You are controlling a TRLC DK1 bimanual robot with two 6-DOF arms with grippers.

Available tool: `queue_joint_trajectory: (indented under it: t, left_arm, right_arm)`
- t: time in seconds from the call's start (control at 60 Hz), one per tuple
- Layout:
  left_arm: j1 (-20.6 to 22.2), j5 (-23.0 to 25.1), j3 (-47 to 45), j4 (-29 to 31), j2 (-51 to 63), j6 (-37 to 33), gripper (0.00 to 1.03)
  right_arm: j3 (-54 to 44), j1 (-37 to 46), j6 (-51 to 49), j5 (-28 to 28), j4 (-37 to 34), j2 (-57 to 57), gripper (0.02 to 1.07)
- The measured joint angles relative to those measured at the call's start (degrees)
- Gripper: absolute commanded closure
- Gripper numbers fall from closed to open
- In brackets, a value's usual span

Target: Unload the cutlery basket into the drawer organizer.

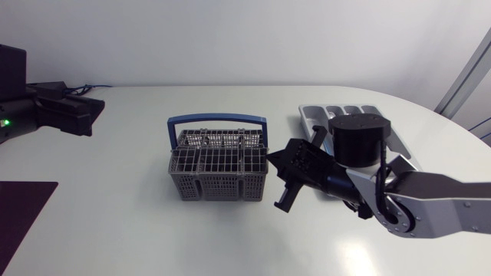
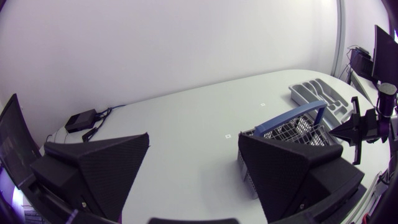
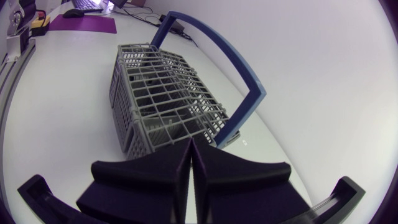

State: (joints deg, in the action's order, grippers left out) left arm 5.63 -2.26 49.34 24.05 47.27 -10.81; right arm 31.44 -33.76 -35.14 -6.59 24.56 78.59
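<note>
The grey cutlery basket (image 1: 219, 165) with its upright blue handle (image 1: 217, 119) stands mid-table. I cannot make out any cutlery inside it. The grey drawer organizer (image 1: 345, 113) lies to its right, partly hidden under my right arm. My right gripper (image 1: 278, 165) is at the basket's right end, level with the rim. In the right wrist view its fingers (image 3: 208, 168) are pressed together, shut with nothing between them, just short of the basket (image 3: 161, 93). My left gripper (image 2: 193, 168) is open and empty, far off to the left of the basket (image 2: 292, 130).
My left arm (image 1: 65, 113) rests at the table's far left edge. A purple mat (image 1: 23, 203) lies at the front left. A small black box with cables (image 2: 81, 119) sits at the back edge. Bare white tabletop surrounds the basket.
</note>
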Motion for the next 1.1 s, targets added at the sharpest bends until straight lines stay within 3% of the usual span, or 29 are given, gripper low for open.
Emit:
queue_joint_trajectory:
  t: [0.283,0.417,0.717,0.883,1.05,1.1]
  left_arm:
    - [0.0,-0.48,-0.87,-0.17,-2.03,0.0,0.04]
    - [0.0,-1.07,-0.87,-0.17,-3.1,-0.04,0.04]
    - [-0.63,-1.29,-2.58,-0.2,-6.6,-1.99,0.04]
    - [-1.03,-1.29,-6.25,-0.66,-10.95,-2.97,0.04]
    - [-1.09,-1.29,-11.17,-3.69,-16.61,-2.97,0.04]
    - [-1.14,-1.29,-12.76,-4.74,-18.25,-2.95,0.04]
  right_arm:
    - [3.98,-0.76,-1.53,-0.26,1.77,8.48,1.01]
    - [3.45,-0.79,-1.53,0.07,2.67,6.8,1.01]
    - [-2.6,0.13,-1.53,6.93,2.69,-17.59,0.98]
    - [-8.26,8.76,-2.14,8.41,2.6,-27.47,0.96]
    - [-12.57,17.55,-2.14,8.59,0.33,-38.66,0.89]
    - [-13.84,19.34,-2.12,8.59,-0.87,-42.05,0.8]
